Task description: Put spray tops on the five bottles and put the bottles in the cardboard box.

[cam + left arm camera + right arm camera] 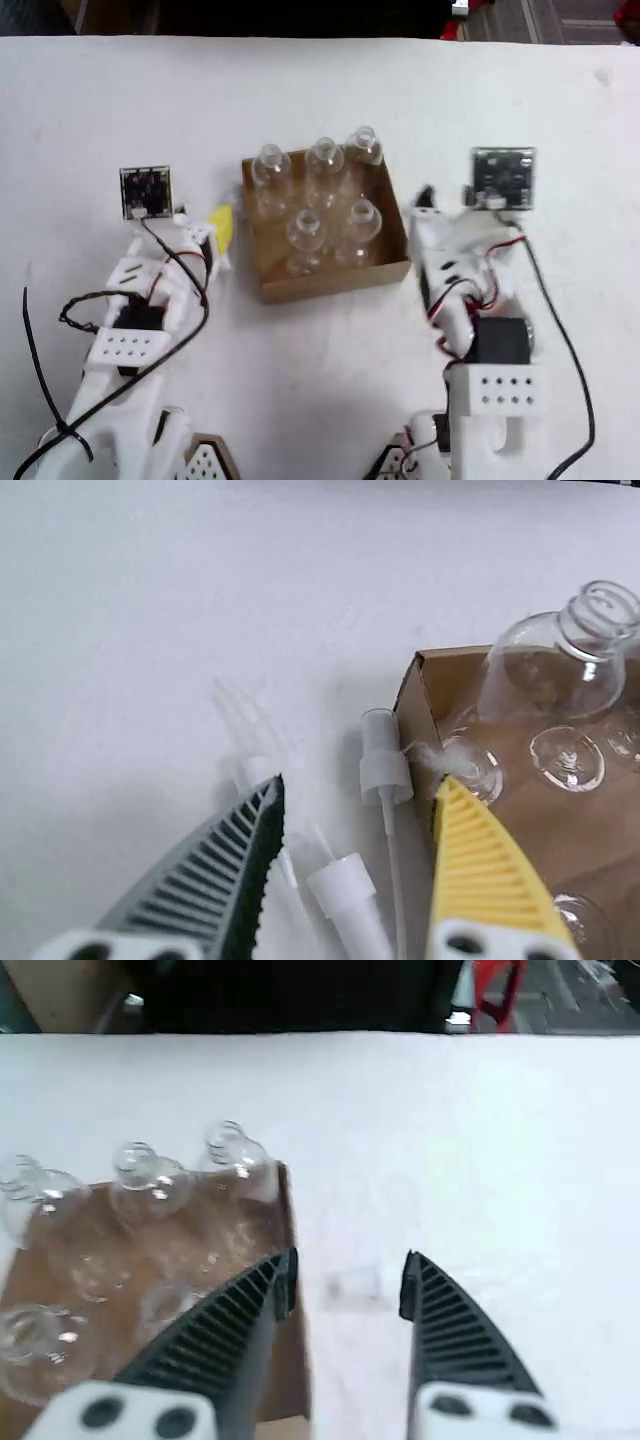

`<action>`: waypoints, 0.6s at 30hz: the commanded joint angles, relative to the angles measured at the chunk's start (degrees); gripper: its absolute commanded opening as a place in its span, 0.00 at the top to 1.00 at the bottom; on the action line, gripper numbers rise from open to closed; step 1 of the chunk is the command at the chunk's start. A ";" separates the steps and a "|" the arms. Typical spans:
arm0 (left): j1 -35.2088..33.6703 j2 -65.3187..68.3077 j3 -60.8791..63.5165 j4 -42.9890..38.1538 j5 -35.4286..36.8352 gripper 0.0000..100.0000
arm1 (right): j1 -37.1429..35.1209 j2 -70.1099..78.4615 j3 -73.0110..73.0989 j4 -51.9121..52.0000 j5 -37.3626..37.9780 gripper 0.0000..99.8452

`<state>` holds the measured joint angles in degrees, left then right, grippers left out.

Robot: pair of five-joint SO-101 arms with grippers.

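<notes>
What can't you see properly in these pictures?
Left wrist view: how many spray tops there are; the left tool covers some, the edge cuts others.
Right wrist view: a small clear thing on the table, too blurred to name.
Right wrist view: one bottle, partly behind the right tool.

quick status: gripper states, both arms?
Left gripper: open, holding nothing; spray tops lie on the table below it.
Right gripper: open, empty, beside the cardboard box.
</notes>
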<state>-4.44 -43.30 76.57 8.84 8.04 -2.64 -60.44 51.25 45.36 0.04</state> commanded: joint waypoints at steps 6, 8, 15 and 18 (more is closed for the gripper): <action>-5.49 -0.40 -5.19 3.52 -0.09 0.77 | 10.07 13.93 12.04 -19.21 -5.27 0.85; -5.49 -0.40 -5.63 4.66 -0.26 0.77 | 10.33 17.01 12.04 -21.41 -5.36 0.85; -5.58 -0.66 -5.54 4.92 -0.18 0.77 | 10.07 24.04 12.04 -26.68 -5.36 0.85; -8.48 -3.21 -6.24 8.35 1.76 0.77 | 10.07 25.89 12.13 -28.62 -5.36 0.85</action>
<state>-9.45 -43.30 74.46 13.41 8.04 6.86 -36.09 63.56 19.87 -4.88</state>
